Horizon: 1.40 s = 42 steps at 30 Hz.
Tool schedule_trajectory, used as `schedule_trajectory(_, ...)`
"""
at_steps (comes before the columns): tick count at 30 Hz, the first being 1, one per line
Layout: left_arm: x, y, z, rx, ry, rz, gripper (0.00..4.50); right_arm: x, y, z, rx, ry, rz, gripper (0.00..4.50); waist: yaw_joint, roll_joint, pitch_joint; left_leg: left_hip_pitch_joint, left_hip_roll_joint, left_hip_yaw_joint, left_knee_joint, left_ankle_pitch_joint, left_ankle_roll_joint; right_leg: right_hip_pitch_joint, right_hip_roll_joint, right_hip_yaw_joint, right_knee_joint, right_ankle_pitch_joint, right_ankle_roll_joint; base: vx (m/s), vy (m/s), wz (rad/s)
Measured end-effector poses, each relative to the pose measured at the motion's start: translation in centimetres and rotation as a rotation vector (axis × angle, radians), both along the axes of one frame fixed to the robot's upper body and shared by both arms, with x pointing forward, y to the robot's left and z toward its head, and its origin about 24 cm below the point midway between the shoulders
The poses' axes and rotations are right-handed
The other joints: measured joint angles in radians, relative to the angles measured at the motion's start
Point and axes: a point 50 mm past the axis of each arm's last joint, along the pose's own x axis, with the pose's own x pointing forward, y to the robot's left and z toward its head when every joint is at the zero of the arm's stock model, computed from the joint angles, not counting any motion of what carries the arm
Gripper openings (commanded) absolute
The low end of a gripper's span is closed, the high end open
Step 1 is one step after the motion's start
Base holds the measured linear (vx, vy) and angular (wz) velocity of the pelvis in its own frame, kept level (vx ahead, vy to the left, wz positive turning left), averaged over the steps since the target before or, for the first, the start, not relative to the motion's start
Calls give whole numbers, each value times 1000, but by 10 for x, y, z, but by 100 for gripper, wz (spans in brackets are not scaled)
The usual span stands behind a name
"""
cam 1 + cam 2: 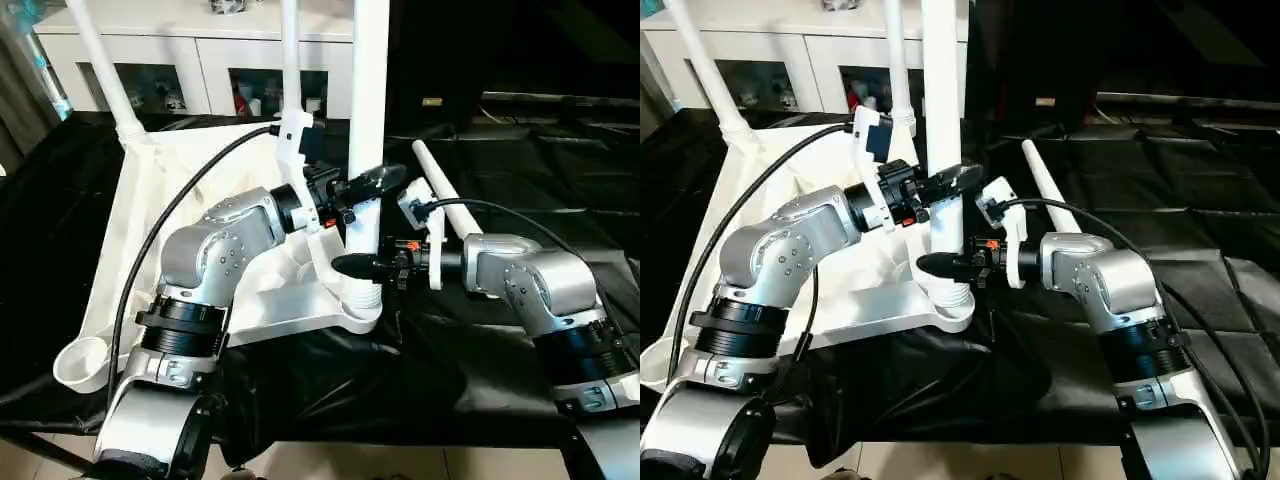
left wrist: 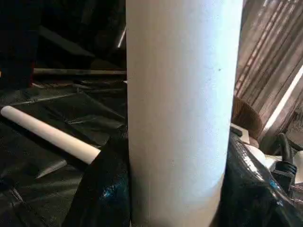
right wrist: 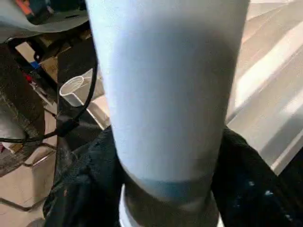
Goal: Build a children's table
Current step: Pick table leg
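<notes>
The children's table top point(image 1: 140, 230) lies upside down on the black cloth, white and ribbed. An upright white leg point(image 1: 368, 100) stands in its near right corner socket point(image 1: 365, 300). My left gripper point(image 1: 375, 182) is shut on this leg partway up, and its dark fingers point(image 2: 106, 189) flank the tube. My right gripper point(image 1: 350, 266) is shut on the same leg just above the socket, with its fingers point(image 3: 80, 189) hugging both sides. Two more legs point(image 1: 100, 60) point(image 1: 290, 60) stand in the far corners. A loose leg point(image 1: 445, 200) lies on the cloth to the right.
The near left corner socket point(image 1: 85, 360) holds no leg. A white cabinet with glass doors point(image 1: 200, 60) stands behind the table. Wrinkled black cloth point(image 1: 520, 180) covers the work surface, and its front edge runs close below my arms.
</notes>
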Motion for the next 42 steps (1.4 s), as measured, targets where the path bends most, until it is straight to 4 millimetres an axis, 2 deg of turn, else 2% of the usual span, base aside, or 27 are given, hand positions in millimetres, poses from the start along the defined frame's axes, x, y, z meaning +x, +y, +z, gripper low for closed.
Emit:
schedule_trajectory(3,0,0,0,1,0,1,186,0,1,0,4,1,3,205,0,0,0,0,0,0,0,0,0,0,0,0,0,0,0,0,0,0)
schedule_trajectory(8,0,1,0,1,0,5,186,0,3,-1,12,-4,1,197,0,0,0,0,0,0,0,0,0,0,0,0,0,0,0,0,0,0)
schedule_trajectory(9,0,1,0,2,0,5,242,1,4,-1,14,-4,1,196,0,0,0,0,0,0,0,0,0,0,0,0,0,0,0,0,0,0)
schedule_trajectory(11,1,2,0,0,0,8,256,1,5,-2,19,-9,-7,196,0,0,0,0,0,0,0,0,0,0,0,0,0,0,0,0,0,0)
schedule_trajectory(13,1,1,1,-8,1,7,292,2,7,-3,22,-14,-14,196,0,0,0,0,0,0,0,0,0,0,0,0,0,0,0,0,0,0)
schedule_trajectory(16,0,-2,3,-36,-25,9,301,4,9,-1,40,-32,-34,195,0,0,0,0,0,0,0,0,0,0,0,0,0,0,0,0,0,0)
schedule_trajectory(19,2,-1,14,-196,-64,74,301,6,7,3,86,-57,-92,195,2,0,0,0,0,0,0,0,0,0,0,0,0,0,0,0,0,0)
schedule_trajectory(21,2,6,27,-331,-109,126,301,6,7,-3,112,-43,-132,194,2,0,0,0,0,0,0,0,0,0,0,0,0,0,0,0,0,0)
schedule_trajectory(26,3,21,35,-406,-136,151,301,5,6,-10,167,-45,-221,194,-2,1,0,0,0,0,0,0,0,0,0,0,1,0,0,0,0,0)
schedule_trajectory(29,-3,28,35,-336,-175,89,301,10,3,-7,174,-90,-300,194,-2,1,0,1,0,-1,0,0,0,0,0,0,1,0,0,0,0,0)
schedule_trajectory(31,-12,34,25,-150,-234,9,301,14,-2,-10,136,-125,-359,194,-4,1,-1,1,0,-1,-1,0,0,0,0,0,1,-1,1,0,0,0)
schedule_trajectory(33,-22,39,3,72,-245,-95,301,16,-13,-16,65,-156,-432,194,-4,2,-1,1,0,-1,-1,0,-1,0,0,0,1,-1,1,0,0,0)
schedule_trajectory(37,-38,51,-46,419,-156,-257,301,15,-27,-28,0,-166,-504,194,-3,3,0,1,0,-1,-2,0,-1,-1,0,0,1,-1,2,0,0,0)
schedule_trajectory(39,-43,55,-62,539,-132,-308,301,13,-27,-33,-16,-159,-508,194,-4,3,0,2,0,-1,-2,0,-1,0,0,1,1,-1,2,0,0,0)
schedule_trajectory(42,-44,57,-75,618,-109,-324,266,11,-28,-36,-27,-155,-507,194,-5,3,0,4,0,-1,-2,0,-1,0,0,2,2,-1,2,0,0,0)
